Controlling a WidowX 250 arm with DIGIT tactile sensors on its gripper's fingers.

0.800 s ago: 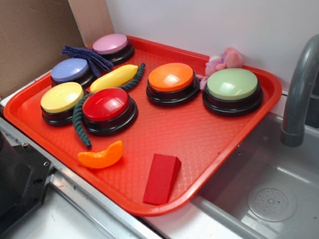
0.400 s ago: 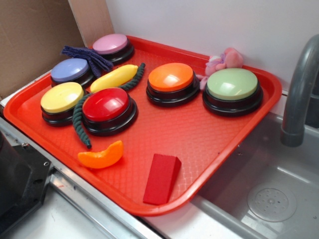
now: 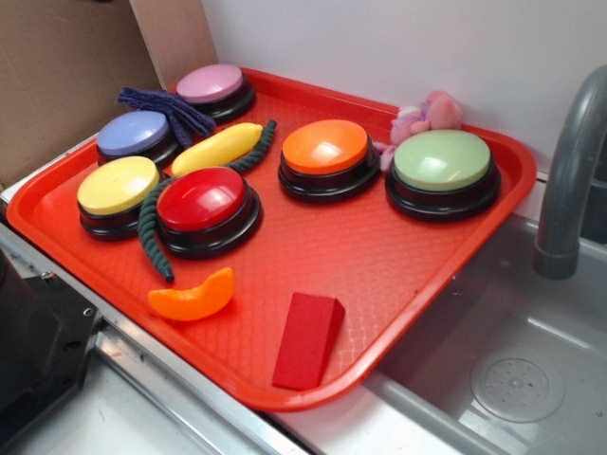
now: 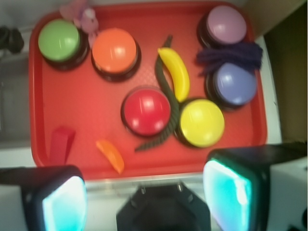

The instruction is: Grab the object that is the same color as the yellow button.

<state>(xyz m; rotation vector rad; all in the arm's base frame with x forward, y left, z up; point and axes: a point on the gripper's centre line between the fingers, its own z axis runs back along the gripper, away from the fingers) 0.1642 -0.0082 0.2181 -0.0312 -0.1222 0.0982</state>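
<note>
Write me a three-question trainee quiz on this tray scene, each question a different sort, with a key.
1. True or false: the yellow banana toy lies between the purple button and the orange button.
2. Multiple choice: the dark green rope curls around which button? A) green B) red C) pink
3. Fill in: the claw hangs with its jaws ____.

Key: 1 true; 2 B, the red button; 3 open, nothing between them.
</note>
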